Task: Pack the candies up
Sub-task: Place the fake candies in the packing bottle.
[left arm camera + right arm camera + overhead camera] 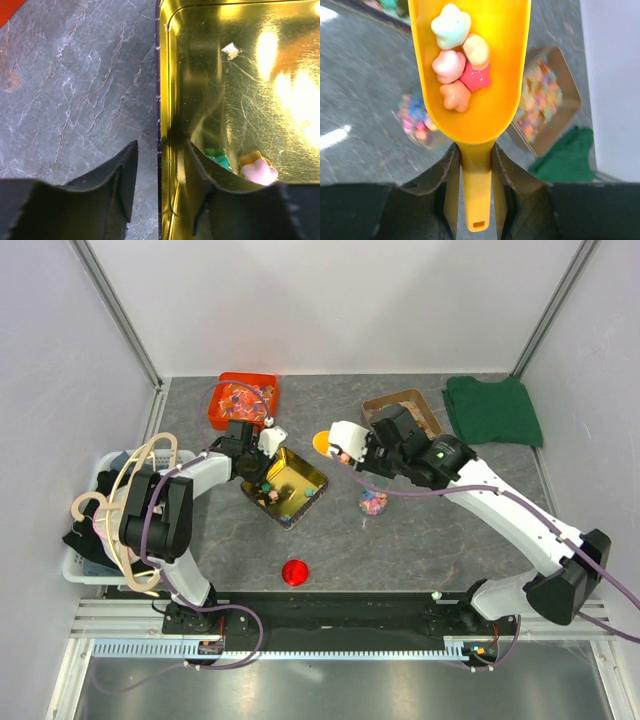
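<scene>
An open gold tin point(290, 487) sits on the table left of centre, with a few candies point(266, 490) inside. My left gripper point(262, 462) stands open astride the tin's left wall point(165, 100), one finger point(120, 170) outside over the table and the other inside. It holds nothing. A green candy point(218, 156) and a pink one point(258, 171) lie just past the inner finger. My right gripper point(476, 165) is shut on the handle of a yellow scoop point(476, 95) carrying several candies point(457, 55). The scoop point(322, 444) hangs just right of the tin.
A clear jar of mixed candies point(373, 503) lies under the right arm. At the back are an orange-red tray point(243, 398), a brown tray point(405, 412) and a green cloth point(492, 410). A red lid point(295, 573) lies near the front. A white basket point(90, 530) stands at the left.
</scene>
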Motion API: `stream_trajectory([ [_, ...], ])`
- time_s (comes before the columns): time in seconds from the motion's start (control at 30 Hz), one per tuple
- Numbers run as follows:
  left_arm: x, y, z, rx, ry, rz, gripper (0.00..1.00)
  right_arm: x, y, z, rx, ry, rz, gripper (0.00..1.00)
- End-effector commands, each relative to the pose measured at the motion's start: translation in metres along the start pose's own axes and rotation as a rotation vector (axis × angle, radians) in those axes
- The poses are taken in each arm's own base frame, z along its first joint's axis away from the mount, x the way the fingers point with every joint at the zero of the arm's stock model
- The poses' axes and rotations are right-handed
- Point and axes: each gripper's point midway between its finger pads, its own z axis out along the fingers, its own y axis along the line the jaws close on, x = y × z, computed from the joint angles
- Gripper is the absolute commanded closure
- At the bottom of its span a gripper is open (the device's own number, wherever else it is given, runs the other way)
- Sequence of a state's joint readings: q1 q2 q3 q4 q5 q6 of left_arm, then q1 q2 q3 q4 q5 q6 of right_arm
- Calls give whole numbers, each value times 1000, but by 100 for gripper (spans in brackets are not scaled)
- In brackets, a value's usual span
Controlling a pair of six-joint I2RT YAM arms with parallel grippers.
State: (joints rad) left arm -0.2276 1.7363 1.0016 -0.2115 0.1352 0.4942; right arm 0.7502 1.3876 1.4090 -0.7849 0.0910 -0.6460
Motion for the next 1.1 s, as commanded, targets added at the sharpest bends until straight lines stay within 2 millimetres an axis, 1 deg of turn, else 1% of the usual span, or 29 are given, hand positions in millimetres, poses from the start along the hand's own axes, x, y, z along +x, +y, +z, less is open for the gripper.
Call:
stream_trajectory([
  [0.0,-16,7,-15,1,-47,-31,44,39,-22,-21,93,94,-24,100],
  [0.03,-17,8,-17,-2,-49,-36,41,46,-25,-26,107,111,-26,100],
  [0.07,-17,9,-20,-4,-54,-42,35,58,-26,-30,109,145,-35,100],
  [0.1,-18,10,-22,-6,-58,-56,32,68,-23,-31,105,170,-40,100],
  [0.13,-23,12,-28,-8,-75,-60,30,75,-25,-38,121,187,-42,100],
  [0.17,-24,12,-32,-6,-82,-67,23,84,-23,-41,115,217,-54,100],
  [0.2,-25,14,-35,-11,-87,-83,20,93,-18,-40,104,243,-64,100],
  [0.23,-30,15,-42,-14,-106,-86,18,98,-16,-46,109,252,-70,100],
  [0.27,-31,15,-46,-13,-106,-91,13,106,-14,-49,105,275,-77,100],
  [0.3,-33,16,-50,-16,-113,-95,10,113,-9,-49,94,299,-94,100],
  [0.33,-34,17,-54,-21,-118,-97,8,117,-9,-52,99,312,-103,100],
  [0.37,-38,18,-60,-29,-130,-94,4,125,-9,-56,102,349,-118,100],
  [0.47,-39,19,-69,-37,-136,-95,1,137,-11,-63,110,411,-168,100],
  [0.67,-35,18,-74,-35,-126,-115,1,145,-29,-73,160,513,-258,100],
  [0.73,-33,17,-74,-32,-120,-119,1,145,-32,-72,158,537,-280,100],
  [0.83,-31,16,-72,-29,-115,-123,1,143,-38,-72,172,569,-310,100],
  [1.07,-29,15,-73,-24,-115,-131,1,130,-38,-68,190,610,-401,100],
])
